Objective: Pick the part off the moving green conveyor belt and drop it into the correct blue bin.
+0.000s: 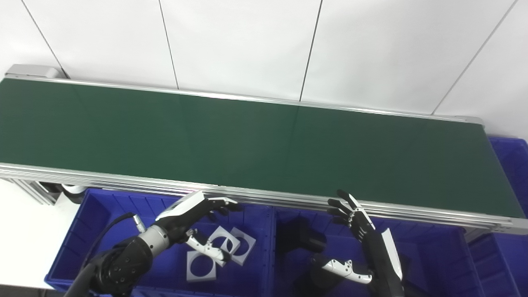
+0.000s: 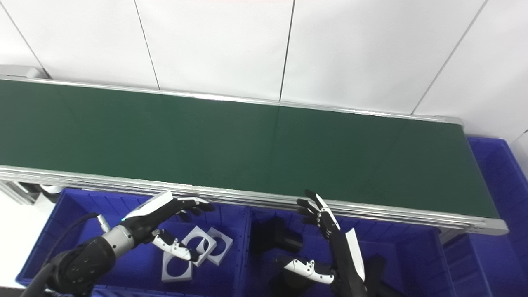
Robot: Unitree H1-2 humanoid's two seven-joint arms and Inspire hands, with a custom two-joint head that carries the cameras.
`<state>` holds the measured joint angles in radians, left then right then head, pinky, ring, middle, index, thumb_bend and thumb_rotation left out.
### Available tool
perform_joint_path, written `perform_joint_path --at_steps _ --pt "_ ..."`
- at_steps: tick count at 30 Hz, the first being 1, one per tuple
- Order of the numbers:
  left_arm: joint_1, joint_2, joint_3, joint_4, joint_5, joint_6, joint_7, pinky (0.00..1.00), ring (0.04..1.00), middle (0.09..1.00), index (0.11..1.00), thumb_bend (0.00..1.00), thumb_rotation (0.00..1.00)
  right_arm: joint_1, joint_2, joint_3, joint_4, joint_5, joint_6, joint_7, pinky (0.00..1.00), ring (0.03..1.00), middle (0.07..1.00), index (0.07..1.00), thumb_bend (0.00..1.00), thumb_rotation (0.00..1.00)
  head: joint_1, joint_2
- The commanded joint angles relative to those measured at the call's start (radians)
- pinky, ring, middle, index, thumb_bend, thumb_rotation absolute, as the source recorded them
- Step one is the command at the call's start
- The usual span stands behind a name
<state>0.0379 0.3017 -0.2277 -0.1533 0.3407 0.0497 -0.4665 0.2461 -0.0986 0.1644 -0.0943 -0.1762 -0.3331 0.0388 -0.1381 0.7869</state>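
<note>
The green conveyor belt (image 1: 247, 136) runs across the view and carries no part. My left hand (image 1: 194, 222) is open and empty, held over the left blue bin (image 1: 95, 222), which holds three white square parts with round holes (image 1: 218, 247). My right hand (image 1: 359, 239) is open and empty, fingers spread, over the right blue bin (image 1: 437, 255), which holds black parts (image 1: 299, 239). Both hands sit just in front of the belt's near rail.
The belt's aluminium rail (image 1: 288, 198) runs along the near edge. Another blue bin (image 1: 513, 165) stands past the belt's right end. A white wall is behind the belt. A white surface (image 1: 24, 231) lies at the far left.
</note>
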Motion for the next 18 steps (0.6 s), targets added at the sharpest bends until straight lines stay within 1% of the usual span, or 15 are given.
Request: perform_joint_path --at_steps 1,4,5,8,9,11,13,16,18 --pt "0.001 -0.007 0.022 -0.002 -0.079 -0.061 0.031 0.70 0.795 0.815 0.796 0.77 0.07 0.001 0.002 0.004 -0.042 0.013 0.007 0.013 0.74 0.789 0.830 0.914 0.80 0.34 -0.006 0.003" --pt "0.014 -0.029 0.036 0.011 -0.153 -0.088 0.042 0.71 0.788 0.807 0.793 0.78 0.10 0.002 0.006 0.004 -0.047 0.005 0.020 0.017 0.74 0.789 0.832 0.916 0.80 0.34 -0.021 0.005" --pt "0.018 -0.034 0.039 0.015 -0.174 -0.094 0.045 0.72 0.788 0.803 0.788 0.78 0.07 0.002 0.007 0.005 -0.050 0.004 0.024 0.018 0.74 0.791 0.833 0.917 0.80 0.33 -0.023 0.005" --pt "0.036 -0.050 0.053 0.021 -0.242 -0.099 0.048 0.75 0.801 0.808 0.793 0.79 0.05 0.002 0.008 0.008 -0.055 0.005 0.042 0.024 0.75 0.798 0.841 0.922 0.79 0.33 -0.029 0.007" --pt "0.040 -0.052 0.055 0.021 -0.252 -0.100 0.051 0.74 0.798 0.808 0.796 0.79 0.06 0.002 0.008 0.009 -0.055 0.005 0.045 0.025 0.75 0.803 0.845 0.924 0.80 0.33 -0.029 0.007" --pt "0.061 -0.076 0.072 0.023 -0.327 -0.098 0.051 0.73 0.796 0.810 0.803 0.80 0.04 0.001 0.011 0.010 -0.058 -0.002 0.055 0.024 0.75 0.800 0.843 0.923 0.80 0.33 -0.033 0.009" --pt "0.074 -0.088 0.080 0.023 -0.367 -0.099 0.051 0.72 0.796 0.821 0.817 0.80 0.04 0.001 0.013 0.012 -0.063 -0.005 0.067 0.026 0.74 0.799 0.844 0.924 0.81 0.32 -0.034 0.010" --pt "0.089 -0.097 0.086 0.022 -0.398 -0.104 0.053 0.77 0.815 0.846 0.853 0.79 0.05 0.003 0.013 0.014 -0.067 0.000 0.082 0.032 0.75 0.809 0.850 0.929 0.82 0.33 -0.037 0.009" --pt "0.099 -0.100 0.092 0.018 -0.426 -0.088 0.053 0.80 0.835 0.860 0.874 0.78 0.03 0.006 0.014 0.015 -0.071 0.000 0.086 0.033 0.75 0.811 0.852 0.928 0.83 0.33 -0.042 0.011"
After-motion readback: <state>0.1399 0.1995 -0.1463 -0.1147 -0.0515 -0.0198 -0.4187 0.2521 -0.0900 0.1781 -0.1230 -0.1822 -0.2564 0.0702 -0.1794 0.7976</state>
